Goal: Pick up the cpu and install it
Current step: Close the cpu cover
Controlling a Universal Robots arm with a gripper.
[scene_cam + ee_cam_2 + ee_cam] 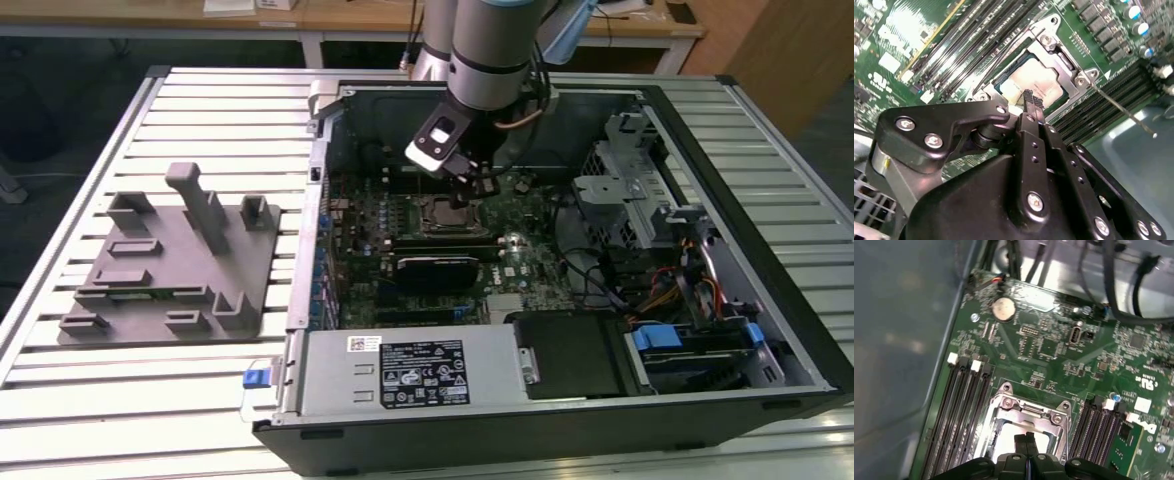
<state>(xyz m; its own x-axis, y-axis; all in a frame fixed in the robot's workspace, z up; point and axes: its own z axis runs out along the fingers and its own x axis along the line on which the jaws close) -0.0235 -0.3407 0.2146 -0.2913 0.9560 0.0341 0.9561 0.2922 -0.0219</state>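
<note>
Exterior view: I see the arm reaching down into the open computer case point(534, 440) on the slatted table point(200, 100). The gripper point(462, 201) hangs over the socket near the middle of the motherboard point(534, 260). A grey fixture point(174, 270) stands on the table outside the case, on the exterior view's left, well apart.

Second wrist view: the cpu point(1036, 82) lies flat in the socket, with a metal frame point(1054, 35) around it. The gripper's point(1029, 97) fingers are pressed together, no gap, gripping nothing. The tips sit at the cpu's edge; contact I cannot tell. A thin lever rod point(1121, 110) angles off the frame's corner.

First wrist view: the closed gripper point(1027, 439) is over the cpu's point(1006, 442) pale top. This view adds a coin cell point(1003, 308) and memory slots point(961, 410) flanking the socket.
</note>
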